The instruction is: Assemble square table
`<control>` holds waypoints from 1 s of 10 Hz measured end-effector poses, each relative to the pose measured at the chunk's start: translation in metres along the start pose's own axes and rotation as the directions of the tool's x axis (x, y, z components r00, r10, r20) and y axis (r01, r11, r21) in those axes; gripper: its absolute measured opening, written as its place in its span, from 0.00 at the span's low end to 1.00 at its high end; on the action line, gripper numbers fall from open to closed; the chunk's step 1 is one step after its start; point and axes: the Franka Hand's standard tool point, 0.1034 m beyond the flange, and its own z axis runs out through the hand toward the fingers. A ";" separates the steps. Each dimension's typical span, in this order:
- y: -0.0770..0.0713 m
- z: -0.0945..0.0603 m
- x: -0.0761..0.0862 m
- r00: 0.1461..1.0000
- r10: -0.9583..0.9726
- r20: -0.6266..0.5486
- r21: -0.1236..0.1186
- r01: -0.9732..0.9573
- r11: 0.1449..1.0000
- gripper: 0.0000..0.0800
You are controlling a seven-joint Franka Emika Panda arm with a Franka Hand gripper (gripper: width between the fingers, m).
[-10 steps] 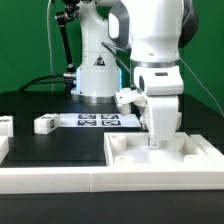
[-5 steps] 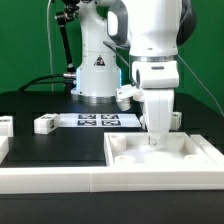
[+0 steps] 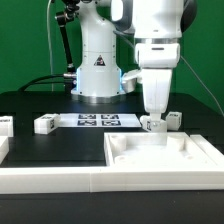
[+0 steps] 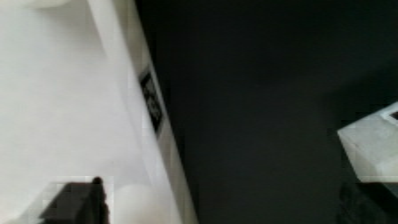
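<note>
The white square tabletop (image 3: 165, 150) lies rimmed face up at the front of the exterior view's right. My gripper (image 3: 153, 117) hangs just above its far edge, open and empty. In the wrist view the tabletop (image 4: 63, 100) shows with a tag on its side edge (image 4: 153, 100), and black table lies between the wide-apart fingers of my gripper (image 4: 222, 205). Two small white legs (image 3: 152, 126) (image 3: 173, 120) sit just behind the tabletop's far edge. One white part (image 4: 374, 150) shows at the edge of the wrist view. Two more legs (image 3: 45, 124) (image 3: 5, 125) lie at the exterior view's left.
The marker board (image 3: 95, 120) lies on the black table in front of the white robot base (image 3: 97, 70). A long white rail (image 3: 60, 180) edges the front of the workspace. Cables hang at the back left.
My gripper has risen from the tabletop's recessed face and moved back to its far edge. The tabletop and the left legs have not moved.
</note>
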 end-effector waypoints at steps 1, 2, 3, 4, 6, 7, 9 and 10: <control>0.000 -0.008 0.002 1.000 0.000 0.003 -0.005 0.000 1.000 0.81; -0.004 -0.007 -0.001 1.000 0.003 0.006 0.000 -0.003 1.000 0.81; -0.005 -0.005 -0.002 1.000 0.026 0.007 0.003 -0.026 1.000 0.81; -0.005 -0.005 -0.002 1.000 0.026 0.007 0.003 -0.026 1.000 0.81; -0.006 -0.005 0.000 0.980 0.199 -0.009 -0.008 -0.199 0.980 0.81; -0.015 -0.006 0.003 0.940 0.340 -0.038 -0.028 -0.341 0.939 0.81; -0.032 -0.009 0.012 0.829 0.556 -0.050 -0.022 -0.558 0.830 0.81; -0.034 -0.009 0.015 0.773 0.632 -0.051 -0.013 -0.633 0.774 0.81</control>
